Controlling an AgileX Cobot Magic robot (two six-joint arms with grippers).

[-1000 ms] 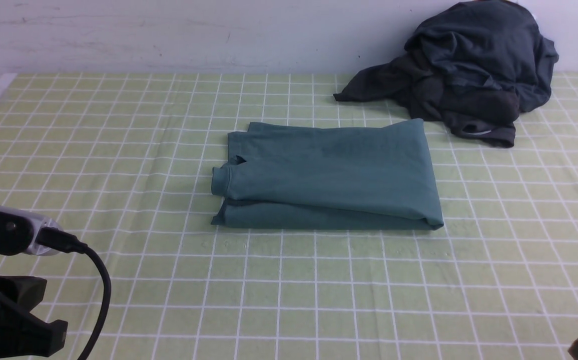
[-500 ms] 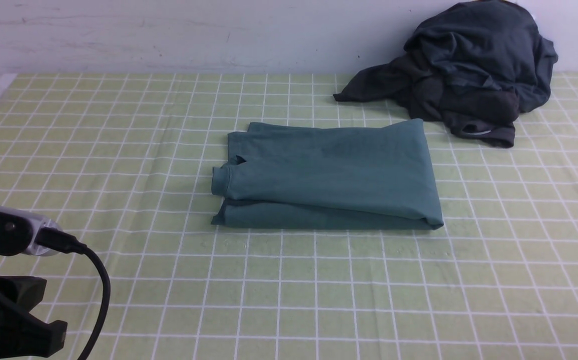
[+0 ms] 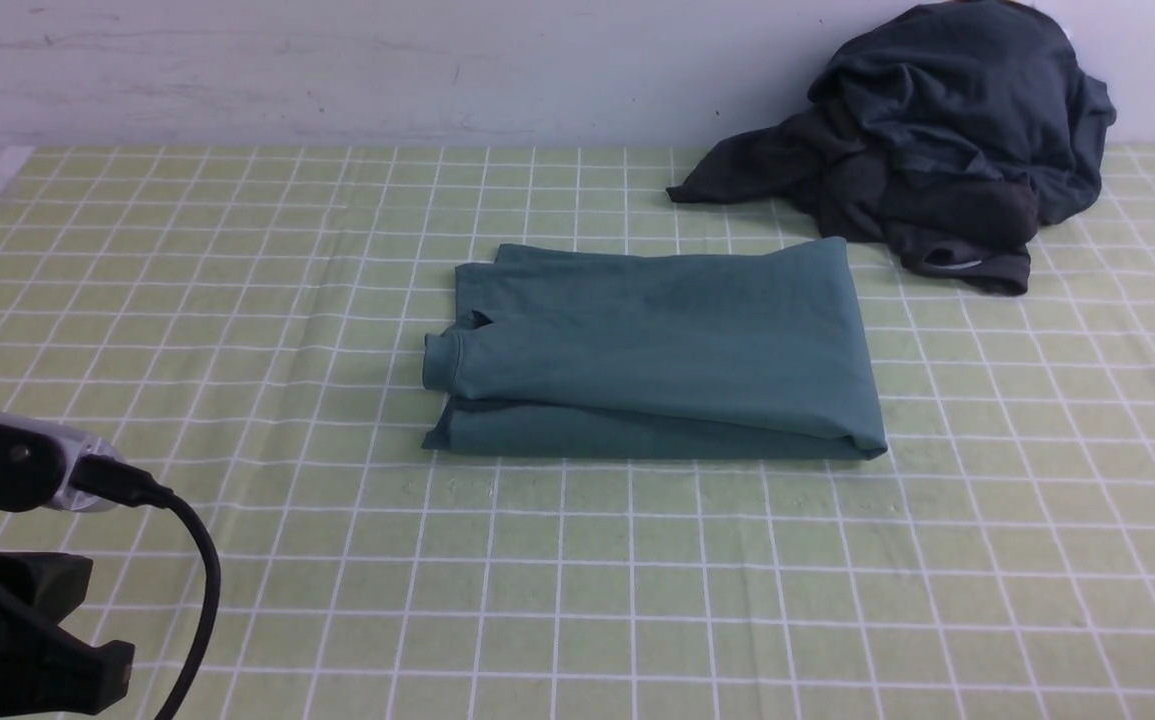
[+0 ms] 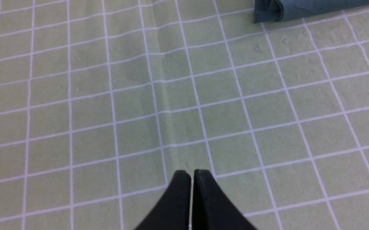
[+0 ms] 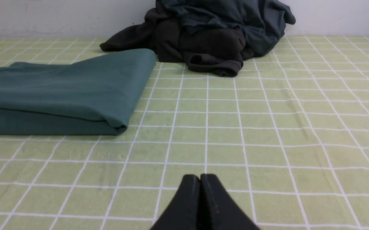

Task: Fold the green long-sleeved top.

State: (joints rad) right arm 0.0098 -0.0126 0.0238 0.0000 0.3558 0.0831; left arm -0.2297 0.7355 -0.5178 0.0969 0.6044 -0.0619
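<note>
left gripper (image 4: 190, 174): jaws closed tip to tip with only a hairline gap between them, nothing held. the tips hang over bare checked cloth (image 4: 203, 105) on the worktop, just beside a lengthwise crease in that cloth. in the front view the left arm's body, fingers and cable show, at the near left corner.

right gripper (image 5: 200, 179): jaws pressed fully together, nothing held. the tips are over bare cloth (image 5: 267, 127), with open grid squares ahead of them. the right arm does not appear in the front view.

top (image 3: 652, 350): lies folded into a flat rectangular stack near the middle of the worktop, ahead of both grippers and well apart from each. from the left jaws it sits forward and off to the right, with only its near left corner (image 4: 267, 12) in the left wrist view. from the right jaws it sits forward and to the left (image 5: 59, 89), its rounded fold edge facing the jaws. a ribbed cuff shows at the stack's left end. neither gripper touches it.

dark garments (image 3: 937, 140): a crumpled heap beyond the top, far from the right jaws, against the back wall (image 3: 337, 70). the heap (image 5: 210, 38) lies just beside the top's far right corner; whether they touch cannot be told.
</note>
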